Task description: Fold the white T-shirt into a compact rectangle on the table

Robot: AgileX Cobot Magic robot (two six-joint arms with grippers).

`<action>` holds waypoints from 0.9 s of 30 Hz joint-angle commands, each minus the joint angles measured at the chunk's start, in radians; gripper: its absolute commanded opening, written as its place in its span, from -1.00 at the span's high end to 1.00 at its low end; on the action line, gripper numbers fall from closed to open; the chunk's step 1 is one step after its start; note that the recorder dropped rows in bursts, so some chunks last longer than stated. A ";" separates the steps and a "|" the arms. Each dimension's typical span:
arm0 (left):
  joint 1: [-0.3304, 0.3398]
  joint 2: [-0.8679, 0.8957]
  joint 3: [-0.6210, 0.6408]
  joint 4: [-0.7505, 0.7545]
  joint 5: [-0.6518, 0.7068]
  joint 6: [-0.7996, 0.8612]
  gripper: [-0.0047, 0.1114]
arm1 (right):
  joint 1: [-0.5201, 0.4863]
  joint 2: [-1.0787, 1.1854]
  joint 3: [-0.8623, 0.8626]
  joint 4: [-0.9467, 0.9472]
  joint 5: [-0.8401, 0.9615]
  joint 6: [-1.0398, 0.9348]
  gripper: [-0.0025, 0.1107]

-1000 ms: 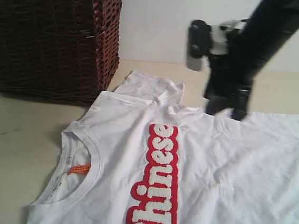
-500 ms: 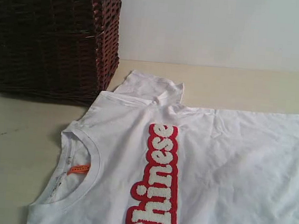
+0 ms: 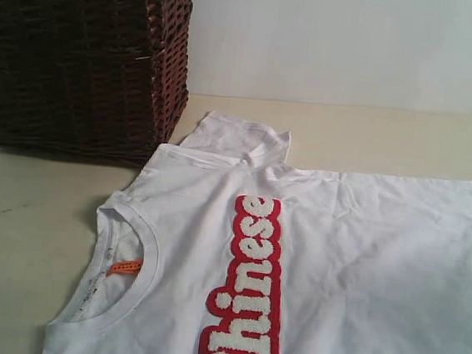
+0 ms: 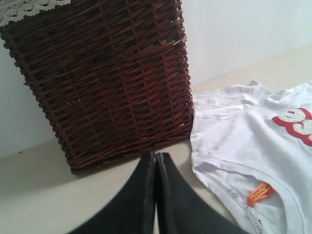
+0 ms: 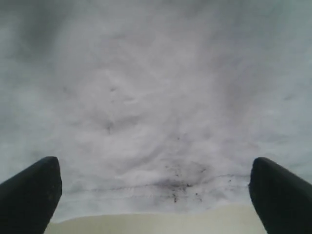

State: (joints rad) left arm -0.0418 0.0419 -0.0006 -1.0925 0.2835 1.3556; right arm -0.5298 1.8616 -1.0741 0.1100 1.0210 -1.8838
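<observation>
The white T-shirt (image 3: 353, 264) lies spread flat on the table (image 3: 21, 240), red-outlined fuzzy letters (image 3: 245, 295) facing up, neck opening and orange tag (image 3: 124, 266) toward the left. One sleeve (image 3: 236, 135) pokes out toward the back. Neither arm shows in the exterior view. My left gripper (image 4: 157, 158) is shut with nothing in it, hovering over bare table between the basket and the shirt's collar (image 4: 253, 195). My right gripper (image 5: 155, 168) stands wide open above a stitched hem of the T-shirt (image 5: 146, 97), its fingertips (image 5: 36, 180) clear of the cloth.
A dark brown wicker basket (image 3: 81, 53) stands at the back left, close to the shirt's sleeve and shoulder; it fills much of the left wrist view as basket (image 4: 107, 83). A pale wall rises behind the table. Bare table (image 5: 156, 222) shows beside the hem.
The right arm, over the shirt's far edge a second ago, has left the exterior view. The cloth it was over now lies flat. The shirt is otherwise unmoved.
</observation>
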 commanded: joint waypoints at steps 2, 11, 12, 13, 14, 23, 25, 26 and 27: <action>-0.002 -0.007 0.001 0.000 -0.002 0.001 0.92 | -0.096 0.026 0.004 0.015 -0.006 -0.233 -0.88; -0.002 -0.007 0.001 0.000 -0.002 0.001 0.92 | -0.128 0.075 0.004 0.040 -0.106 -0.233 -0.88; -0.002 -0.007 0.001 0.000 -0.002 0.001 0.92 | -0.128 0.075 0.004 0.061 -0.124 -0.233 -0.88; -0.002 -0.007 0.001 0.000 -0.002 0.001 0.92 | -0.128 0.073 0.004 0.080 -0.137 -0.233 -0.88; -0.002 -0.007 0.001 0.000 -0.002 0.001 0.92 | -0.128 0.069 0.004 0.093 -0.142 -0.233 -0.88; -0.002 -0.007 0.001 0.000 -0.002 0.001 0.92 | -0.128 0.078 0.004 0.139 -0.147 -0.233 -0.88; -0.002 -0.007 0.001 0.000 -0.002 0.001 0.92 | -0.128 0.079 0.004 0.177 -0.155 -0.233 -0.88; -0.002 -0.007 0.001 0.000 -0.002 0.001 0.92 | -0.128 0.079 0.004 0.193 -0.160 -0.233 -0.88; -0.002 -0.007 0.001 0.000 -0.002 0.001 0.92 | -0.128 0.079 0.004 0.205 -0.160 -0.233 -0.88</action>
State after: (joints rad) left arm -0.0418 0.0419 -0.0006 -1.0925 0.2835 1.3556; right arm -0.6544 1.9356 -1.0741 0.2706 0.8679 -2.0959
